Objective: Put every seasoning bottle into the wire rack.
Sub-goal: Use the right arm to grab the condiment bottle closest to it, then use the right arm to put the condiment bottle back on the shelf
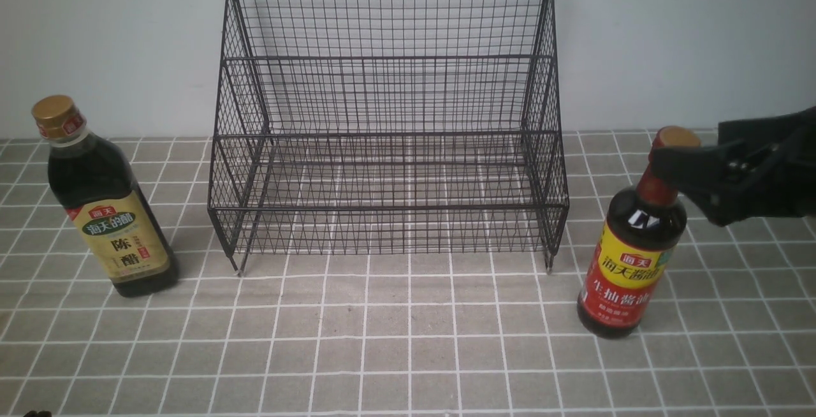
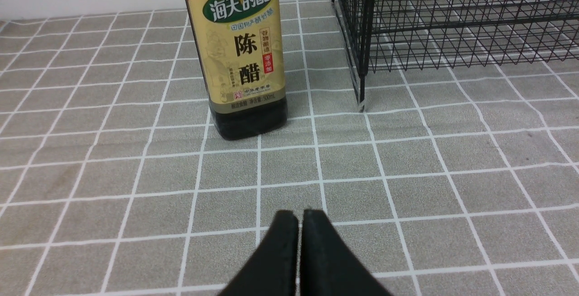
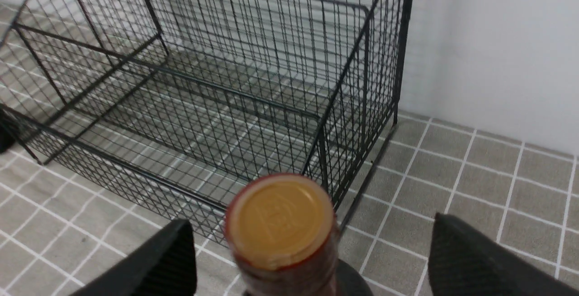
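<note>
The slim bottle [image 1: 628, 264] stood upright on the table [image 1: 408, 353], just off the right end of the wire rack [image 1: 389, 136] and slightly in front of its right foot. The right gripper [image 3: 310, 237] was spread wide around the bottle's neck, holding nothing; its fingers [image 3: 149, 264] stood clear of the cap [image 3: 280, 219] on both sides. The neck sat nearer one finger than the other, so a closing grip would likely have met it on one side first and could have tipped the tall, narrow bottle away from the rack. A hold that high on a smooth neck also risked the bottle swinging or slipping once lifted, and the bottle had to clear the rack's front rail without knocking it.

The broad bottle [image 1: 118, 226] stood off the rack's left end, near its front corner. The left gripper [image 2: 299, 217] hung in front of it, well short, fully closed and empty; it would have needed to open before any approach or it would have shoved the bottle over.
</note>
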Action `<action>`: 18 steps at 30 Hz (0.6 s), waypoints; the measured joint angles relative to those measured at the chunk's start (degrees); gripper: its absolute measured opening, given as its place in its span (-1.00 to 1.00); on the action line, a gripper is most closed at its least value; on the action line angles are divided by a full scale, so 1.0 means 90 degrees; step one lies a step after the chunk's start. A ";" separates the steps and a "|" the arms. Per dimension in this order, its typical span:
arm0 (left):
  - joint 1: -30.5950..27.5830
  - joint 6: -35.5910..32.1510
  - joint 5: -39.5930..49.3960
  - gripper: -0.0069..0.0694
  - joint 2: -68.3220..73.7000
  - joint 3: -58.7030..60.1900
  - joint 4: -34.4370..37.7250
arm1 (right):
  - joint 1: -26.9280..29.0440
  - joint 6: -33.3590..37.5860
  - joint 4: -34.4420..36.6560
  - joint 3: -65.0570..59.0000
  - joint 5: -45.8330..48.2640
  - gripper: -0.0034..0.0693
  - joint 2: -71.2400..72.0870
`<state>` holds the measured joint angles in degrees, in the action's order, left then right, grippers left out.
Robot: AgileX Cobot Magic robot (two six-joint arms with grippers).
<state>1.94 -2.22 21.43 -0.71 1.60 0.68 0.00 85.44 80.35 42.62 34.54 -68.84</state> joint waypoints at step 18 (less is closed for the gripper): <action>0.0000 0.0000 0.0000 -0.84 0.0000 0.0000 0.0000 | -0.0843 0.1074 0.0422 0.0592 -0.0911 -0.13 -0.0334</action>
<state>1.94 -2.22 21.43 -0.71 1.60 0.68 -7.59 95.11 84.14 47.95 26.34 -71.84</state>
